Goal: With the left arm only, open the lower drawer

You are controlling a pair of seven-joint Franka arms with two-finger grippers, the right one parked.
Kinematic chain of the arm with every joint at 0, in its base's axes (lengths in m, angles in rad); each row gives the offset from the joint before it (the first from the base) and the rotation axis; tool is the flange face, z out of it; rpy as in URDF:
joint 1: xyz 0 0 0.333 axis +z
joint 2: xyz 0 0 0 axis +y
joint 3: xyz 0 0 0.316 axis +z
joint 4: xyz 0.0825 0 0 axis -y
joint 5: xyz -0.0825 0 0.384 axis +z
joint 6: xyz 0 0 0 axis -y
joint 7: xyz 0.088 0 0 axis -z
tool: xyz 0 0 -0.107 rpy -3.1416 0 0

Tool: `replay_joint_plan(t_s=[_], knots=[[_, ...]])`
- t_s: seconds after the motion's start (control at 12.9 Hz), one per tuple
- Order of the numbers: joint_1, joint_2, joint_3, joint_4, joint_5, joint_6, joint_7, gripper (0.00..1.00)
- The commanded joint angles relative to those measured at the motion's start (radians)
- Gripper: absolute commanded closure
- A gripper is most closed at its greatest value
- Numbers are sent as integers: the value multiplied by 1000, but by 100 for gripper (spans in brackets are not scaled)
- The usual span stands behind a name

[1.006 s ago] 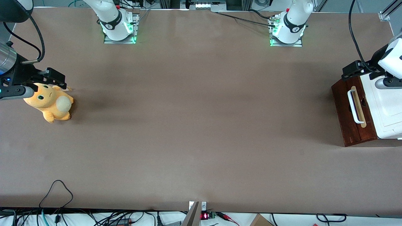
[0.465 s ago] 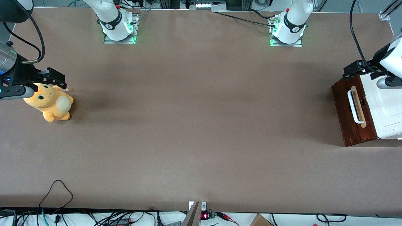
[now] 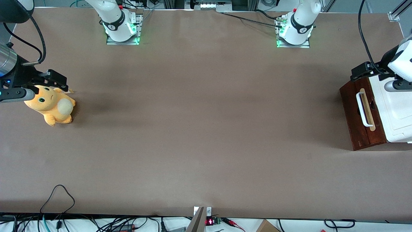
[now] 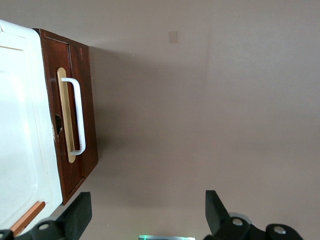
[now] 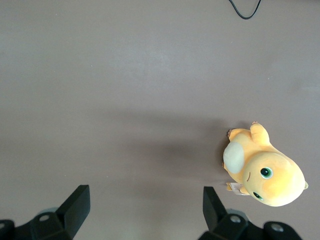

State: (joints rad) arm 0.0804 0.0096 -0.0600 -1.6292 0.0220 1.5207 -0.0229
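The lower drawer (image 3: 362, 129) has a dark red-brown front with a white U-shaped handle (image 3: 362, 109) on a pale strip. It sits under a white box-like top (image 3: 394, 109) at the working arm's end of the table, and its front looks flush and closed. The left arm's black gripper (image 3: 363, 71) hovers above the end of the drawer front that is farther from the front camera. In the left wrist view the gripper (image 4: 147, 212) is open and empty over bare table, apart from the drawer front (image 4: 85, 145) and the handle (image 4: 80, 115).
An orange plush toy (image 3: 51, 104) lies toward the parked arm's end of the table; it also shows in the right wrist view (image 5: 262, 170). Two arm bases (image 3: 120, 27) (image 3: 294, 29) stand at the table's edge farthest from the front camera. A black cable loop (image 3: 58, 196) lies near the nearest edge.
The left arm's wrist has shifted very slightly and come back. The gripper stays above the drawer front's end, and the drawer has not moved.
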Motion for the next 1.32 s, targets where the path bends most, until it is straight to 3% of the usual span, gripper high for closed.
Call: replay_joint_plan(t_s=[0.0, 0.08, 0.23, 0.46, 0.85, 1.01, 1.24], knots=[[-1, 12, -7, 35, -7, -14, 0, 0], [-4, 13, -27, 35, 43, -14, -15, 0], [-2, 23, -125, 26, 242, -20, -69, 0], [-2, 50, -196, -29, 460, -40, -196, 0], [1, 147, -291, -280, 897, -30, -559, 3], [9, 179, -329, -391, 1011, -30, -737, 3], [28, 248, -333, -475, 1154, -30, -839, 5]])
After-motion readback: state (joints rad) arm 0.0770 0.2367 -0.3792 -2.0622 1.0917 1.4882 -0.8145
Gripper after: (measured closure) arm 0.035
